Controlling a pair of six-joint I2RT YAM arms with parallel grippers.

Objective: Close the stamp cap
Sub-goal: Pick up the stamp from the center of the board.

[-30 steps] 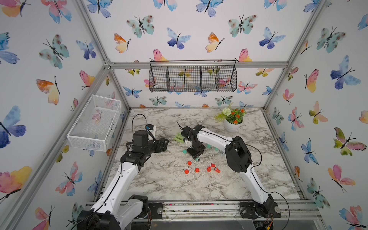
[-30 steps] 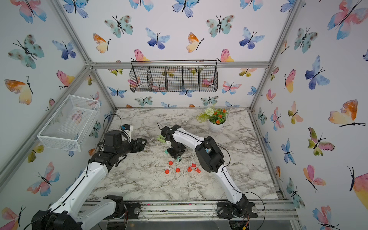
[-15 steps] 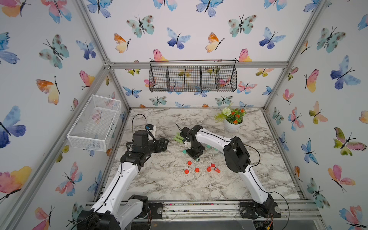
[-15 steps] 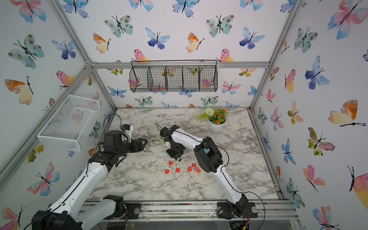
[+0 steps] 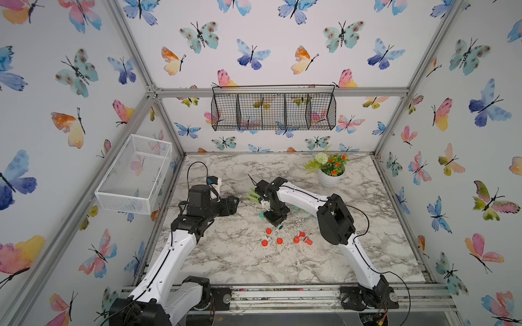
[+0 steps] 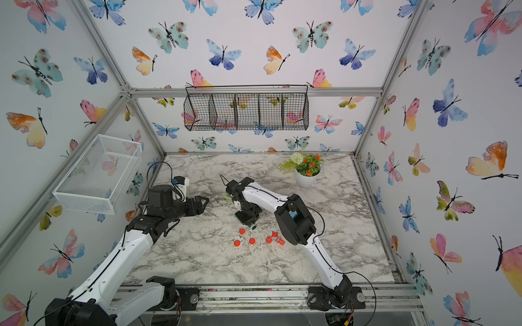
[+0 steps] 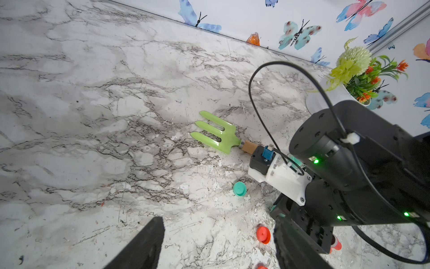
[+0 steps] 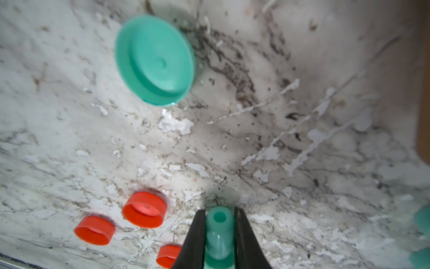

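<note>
The teal stamp (image 8: 218, 235) is being clamped in the right gripper (image 8: 220, 213) and is best being lifted straight, then centred over the teal cap (image 8: 154, 60); the left gripper (image 7: 218, 221) is standing with jaws apart.

In a top view the bench (image 5: 231, 268) lay bare across the lower middle and far right of the frame. At the centre the red caps (image 5: 279, 240) crowded together, with the green fork (image 5: 250, 196) and a teal cap (image 5: 261, 215) just above them. The flower pot (image 5: 329, 179) blocked the upper right of the bench.
</note>
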